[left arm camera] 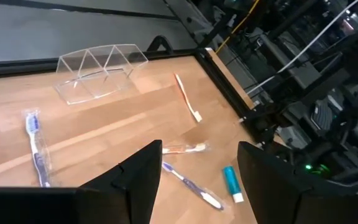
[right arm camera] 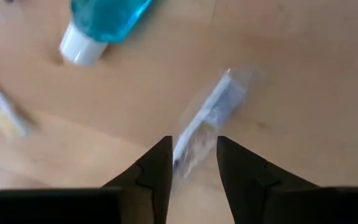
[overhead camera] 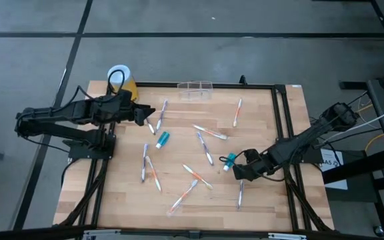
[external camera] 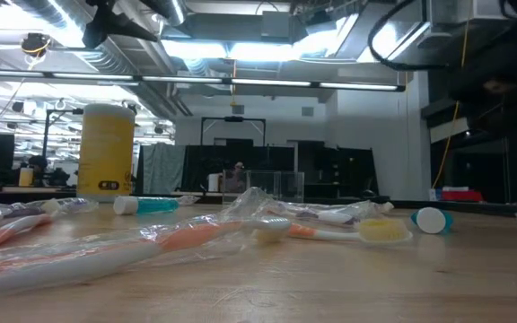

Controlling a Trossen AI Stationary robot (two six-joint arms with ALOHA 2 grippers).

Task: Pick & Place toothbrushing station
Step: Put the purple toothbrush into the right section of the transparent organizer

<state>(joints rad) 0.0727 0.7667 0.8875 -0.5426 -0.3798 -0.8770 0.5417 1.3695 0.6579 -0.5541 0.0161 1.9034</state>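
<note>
At the far edge of the wooden tabletop (overhead camera: pixel 259 153), near the middle, sits the toothbrushing station (overhead camera: pixel 195 89), a small clear plastic holder with low walls. It stands alone, and no gripper touches it. A yellow canister (overhead camera: pixel 121 80) with a white top stands at the far left corner. Many toothbrushes lie all over the wood, some in clear wrappers, and some have orange handles. A small blue tube (overhead camera: pixel 163 139) lies near the middle of the left side. The left gripper (overhead camera: pixel 149 114) hangs over the far left part of the tabletop, near the canister, with its fingers about half open and nothing between them. The clear holder is well apart from it, farther along the far edge. The right gripper (overhead camera: pixel 237 175) is down low on the right side, near the front. Its fingers (right arm camera: pixel 151 171) are part way open, and a wrapped toothbrush (right arm camera: pixel 205 122) lies on the wood with one end in the gap between them. A second blue tube (overhead camera: pixel 228 161) with a white cap lies just beside this gripper.
</note>
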